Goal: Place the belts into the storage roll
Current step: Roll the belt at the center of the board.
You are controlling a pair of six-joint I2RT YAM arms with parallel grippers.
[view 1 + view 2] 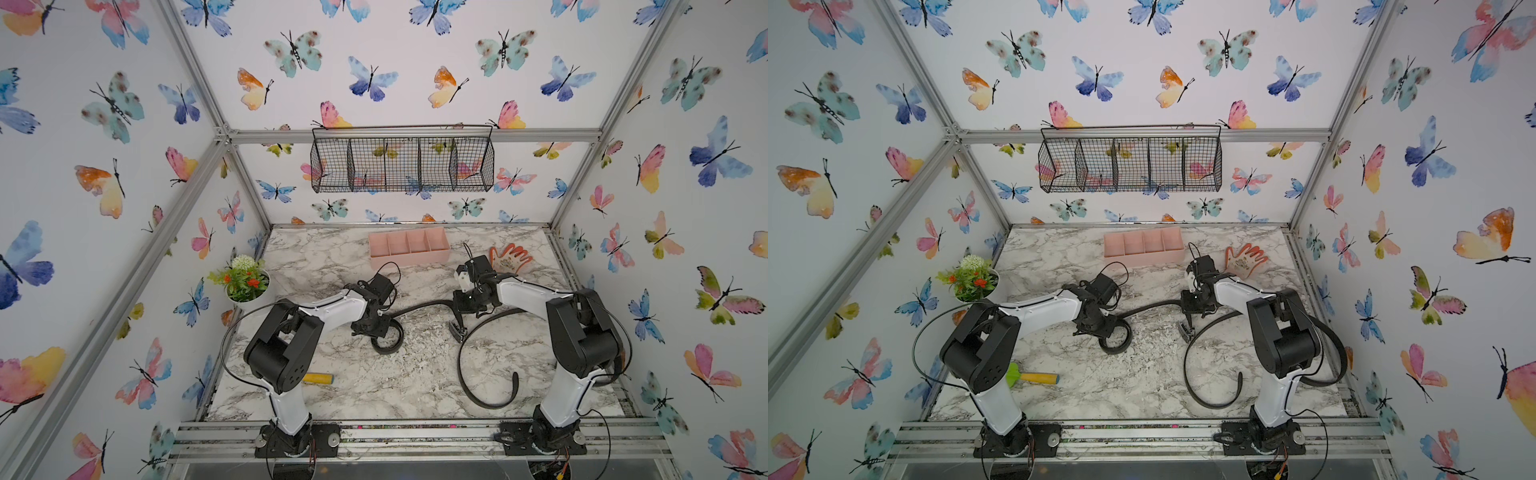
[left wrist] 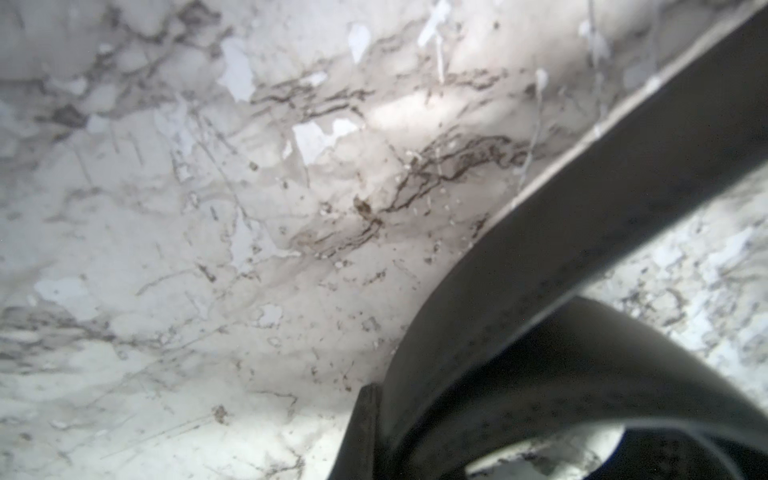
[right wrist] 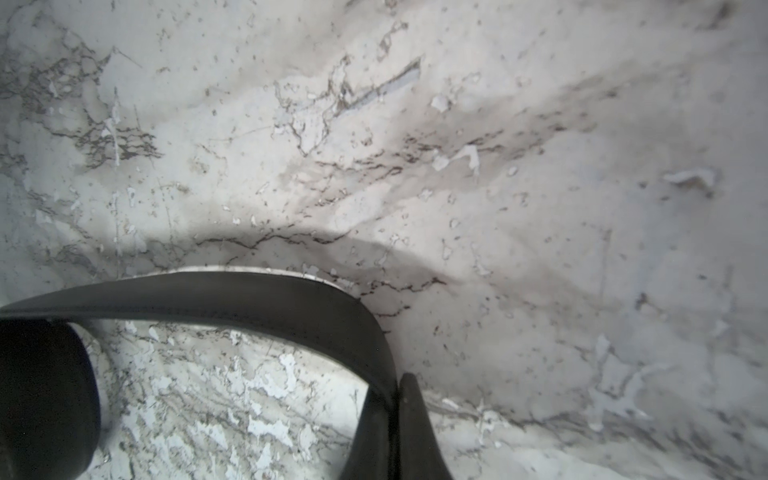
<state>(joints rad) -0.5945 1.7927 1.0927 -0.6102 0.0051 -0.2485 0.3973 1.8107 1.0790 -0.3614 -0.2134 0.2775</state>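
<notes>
Meanwhile, both pincers clamp one long black flexible belt (image 2: 582, 216), stretched over the marble tabletop (image 1: 353, 374) in front of the pale pink four-compartment plastic tray (image 1: 409, 247): the left pincer (image 1: 377, 328) at its coil, the right pincer (image 3: 397, 399) at the far end. A second black belt (image 1: 459, 368) curves farther from the tray.

both top views look down on the whole table (image 1: 374, 395), wrist views close above it.

One black belt (image 1: 1150, 308) stretches between left claw (image 1: 1106, 329) and right claw (image 1: 1187, 315).
</notes>
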